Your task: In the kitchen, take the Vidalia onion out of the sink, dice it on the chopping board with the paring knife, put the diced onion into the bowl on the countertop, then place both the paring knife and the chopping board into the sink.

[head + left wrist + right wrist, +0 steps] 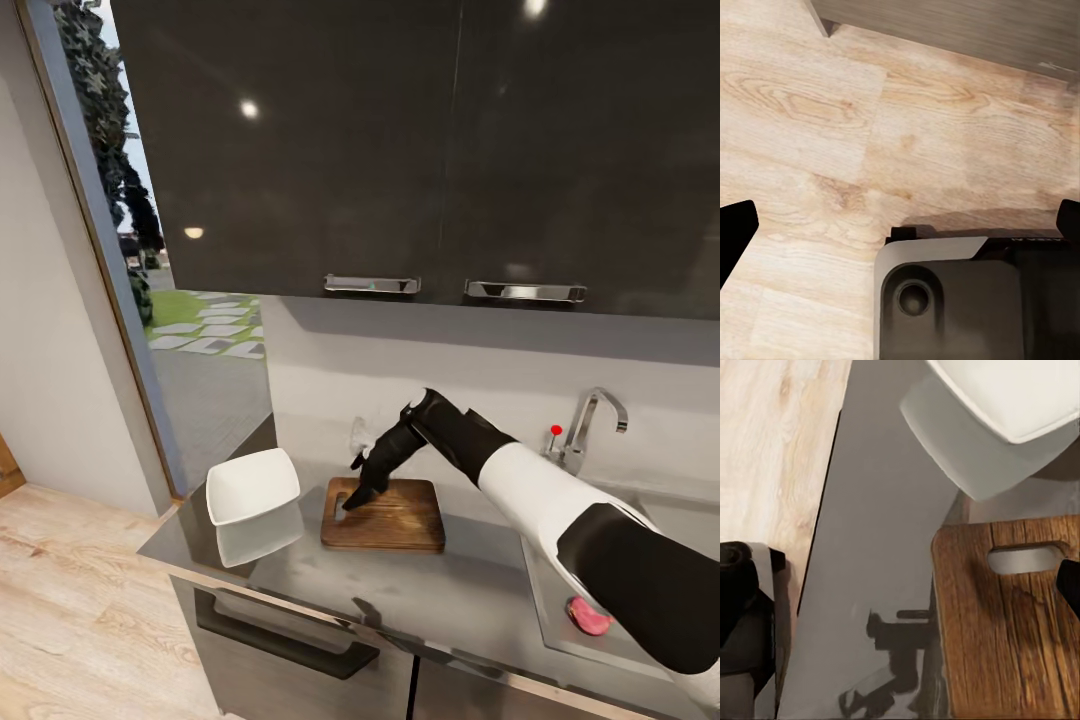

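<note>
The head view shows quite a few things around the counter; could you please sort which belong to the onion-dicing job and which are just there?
Part of the job:
chopping board
bowl
sink
pink onion in the sink
countertop
right gripper, over the board

Just there:
wall cabinets
drawer handle
wooden floor

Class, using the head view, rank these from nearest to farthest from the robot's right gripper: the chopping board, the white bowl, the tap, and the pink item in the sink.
1. Chopping board: directly under the right gripper, at its handle-slot end.
2. Bowl: on the countertop, to the board's left.
3. Tap: behind the sink, far right.
4. Pink item: in the basin, lower right, slightly farther than the tap.
</note>
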Robot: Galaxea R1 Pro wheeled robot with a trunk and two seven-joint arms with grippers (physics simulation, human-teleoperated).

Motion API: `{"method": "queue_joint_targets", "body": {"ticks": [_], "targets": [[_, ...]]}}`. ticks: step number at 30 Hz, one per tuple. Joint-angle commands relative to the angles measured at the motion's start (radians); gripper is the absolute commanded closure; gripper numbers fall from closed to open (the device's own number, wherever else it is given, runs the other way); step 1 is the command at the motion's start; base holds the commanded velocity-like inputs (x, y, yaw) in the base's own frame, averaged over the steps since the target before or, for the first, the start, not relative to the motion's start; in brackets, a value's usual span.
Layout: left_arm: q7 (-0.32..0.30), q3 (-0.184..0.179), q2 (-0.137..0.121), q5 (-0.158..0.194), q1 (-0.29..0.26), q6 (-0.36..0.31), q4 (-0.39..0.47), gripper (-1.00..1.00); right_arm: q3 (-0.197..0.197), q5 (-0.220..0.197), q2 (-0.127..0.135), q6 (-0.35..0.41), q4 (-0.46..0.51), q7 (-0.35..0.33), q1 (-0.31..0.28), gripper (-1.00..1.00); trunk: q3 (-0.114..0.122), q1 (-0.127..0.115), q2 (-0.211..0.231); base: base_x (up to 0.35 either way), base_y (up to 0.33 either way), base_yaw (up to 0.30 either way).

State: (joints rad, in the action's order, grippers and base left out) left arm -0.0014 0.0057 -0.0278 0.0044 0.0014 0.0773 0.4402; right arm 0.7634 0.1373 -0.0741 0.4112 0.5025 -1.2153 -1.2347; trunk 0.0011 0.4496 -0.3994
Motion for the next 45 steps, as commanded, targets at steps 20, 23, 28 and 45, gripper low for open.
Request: {"method": "queue_joint_targets", "body": {"ticks": [20, 23, 28, 45], "targets": [[-0.001, 0.000, 0.000, 0.001, 0.000, 0.003, 0.001, -1.00, 0.001, 0.020, -0.047, 0.259, 0.033, -0.005, -0.169, -1.00, 0.000, 0.000, -0.001, 0.000, 0.000, 0.000], [-0.002, 0.000, 0.000, 0.002, 0.000, 0.003, 0.001, -1.00, 0.002, 0.018, -0.045, 0.242, 0.027, -0.006, -0.171, -1.00, 0.000, 0.000, -0.001, 0.000, 0.000, 0.000], [-0.003, 0.001, -0.001, 0.002, 0.000, 0.003, 0.002, -1.00, 0.001, 0.015, -0.036, 0.164, 0.020, -0.007, -0.171, -1.00, 0.000, 0.000, -0.001, 0.000, 0.000, 0.000], [-0.003, 0.002, -0.009, 0.003, 0.000, 0.003, 0.002, -1.00, 0.002, 0.018, -0.026, 0.131, -0.076, -0.004, -0.163, -1.00, -0.019, 0.000, -0.001, 0.000, 0.000, 0.000]]}}
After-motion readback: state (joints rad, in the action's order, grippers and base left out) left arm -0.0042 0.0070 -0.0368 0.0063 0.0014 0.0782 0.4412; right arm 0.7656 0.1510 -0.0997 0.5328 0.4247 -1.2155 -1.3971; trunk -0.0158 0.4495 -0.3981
